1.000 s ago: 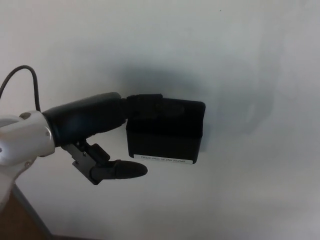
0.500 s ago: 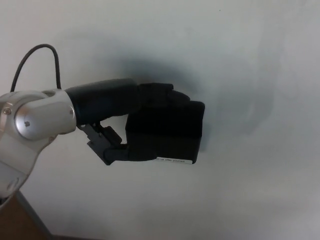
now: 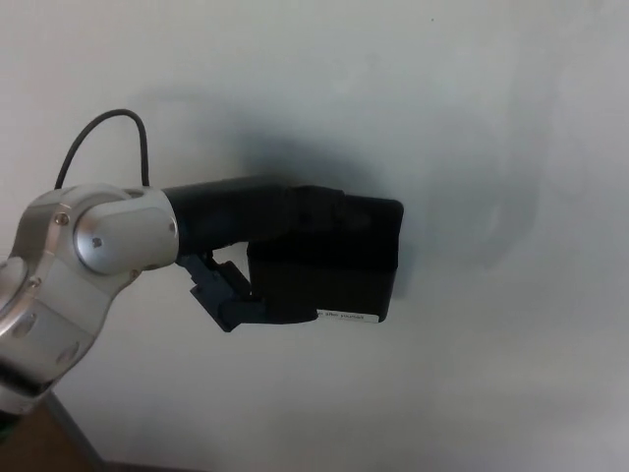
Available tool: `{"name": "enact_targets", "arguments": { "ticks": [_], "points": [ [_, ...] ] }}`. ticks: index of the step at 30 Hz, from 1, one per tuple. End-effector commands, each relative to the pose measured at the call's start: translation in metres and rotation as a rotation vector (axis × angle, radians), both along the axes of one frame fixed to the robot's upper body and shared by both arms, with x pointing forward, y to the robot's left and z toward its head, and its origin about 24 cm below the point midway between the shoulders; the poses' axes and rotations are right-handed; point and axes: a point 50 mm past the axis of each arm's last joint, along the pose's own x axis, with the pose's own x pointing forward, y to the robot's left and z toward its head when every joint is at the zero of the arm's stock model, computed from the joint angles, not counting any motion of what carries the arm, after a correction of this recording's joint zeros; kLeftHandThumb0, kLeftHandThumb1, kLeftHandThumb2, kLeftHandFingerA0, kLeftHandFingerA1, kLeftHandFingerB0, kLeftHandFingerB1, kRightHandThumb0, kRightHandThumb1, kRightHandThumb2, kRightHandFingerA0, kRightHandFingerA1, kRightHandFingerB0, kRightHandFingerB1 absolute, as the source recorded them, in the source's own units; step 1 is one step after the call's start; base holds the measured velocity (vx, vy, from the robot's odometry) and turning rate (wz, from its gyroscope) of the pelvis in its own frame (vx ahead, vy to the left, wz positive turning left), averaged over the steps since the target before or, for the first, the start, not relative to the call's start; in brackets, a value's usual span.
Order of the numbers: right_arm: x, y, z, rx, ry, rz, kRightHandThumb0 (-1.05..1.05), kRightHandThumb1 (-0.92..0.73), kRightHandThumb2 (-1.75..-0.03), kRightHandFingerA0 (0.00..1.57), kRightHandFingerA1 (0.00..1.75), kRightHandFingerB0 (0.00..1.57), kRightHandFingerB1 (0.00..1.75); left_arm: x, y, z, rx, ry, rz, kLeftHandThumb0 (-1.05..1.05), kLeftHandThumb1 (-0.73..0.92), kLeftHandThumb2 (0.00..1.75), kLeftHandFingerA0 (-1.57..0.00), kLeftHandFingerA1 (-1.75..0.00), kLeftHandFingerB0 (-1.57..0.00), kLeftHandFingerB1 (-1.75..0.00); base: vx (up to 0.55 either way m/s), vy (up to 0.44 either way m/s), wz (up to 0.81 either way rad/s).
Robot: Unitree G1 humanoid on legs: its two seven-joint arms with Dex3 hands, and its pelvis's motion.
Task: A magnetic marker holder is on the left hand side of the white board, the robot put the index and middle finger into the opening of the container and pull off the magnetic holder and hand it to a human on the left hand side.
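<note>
My left robot hand (image 3: 263,258) reaches in from my left and is closed on the black magnetic marker holder (image 3: 329,261). My two upper fingers (image 3: 300,205) lie along the holder's top edge and go into its opening, where their tips are hidden from me. My thumb (image 3: 236,300) is tucked below, pressed against the holder's lower near corner. The holder sits right at the end of my hand, its back flat against the white board (image 3: 491,118), upright and square to it. A narrow white label (image 3: 349,317) runs along its bottom edge, just past my thumb; I cannot read the print. My silver wrist housing (image 3: 98,241) sits behind the hand, and a thin black cable (image 3: 103,123) loops up above it. The holder casts a soft shadow on the board above and beyond my hand. My right hand does not show.
</note>
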Motion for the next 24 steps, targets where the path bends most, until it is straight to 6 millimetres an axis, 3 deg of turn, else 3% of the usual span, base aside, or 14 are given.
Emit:
{"name": "enact_targets", "arguments": {
  "ticks": [1,23,24],
  "points": [
    [0.000,-0.007,0.001,-0.019,0.003,-0.005,-0.62,-0.81,-0.65,0.60,0.49,0.48,0.41,0.003,0.003,-0.003,0.043,-0.016,0.004,-0.97,0.60,1.02,-0.06,-0.24,-0.11,-0.17,0.00,0.000,0.00],
    [0.005,-0.004,0.001,-0.011,-0.005,-0.017,-0.60,-0.81,-0.64,0.61,0.51,0.52,0.42,0.006,-0.013,0.011,0.016,-0.027,-0.033,-0.94,0.59,0.97,-0.07,-0.28,-0.08,-0.17,0.00,0.000,0.00],
    [0.005,-0.004,0.002,-0.014,-0.007,-0.015,-0.61,-0.81,-0.64,0.61,0.51,0.52,0.42,0.006,-0.013,0.011,0.016,-0.028,-0.034,-1.00,0.67,0.70,-0.07,-0.26,-0.08,-0.22,0.00,0.000,0.00]
  ]
}}
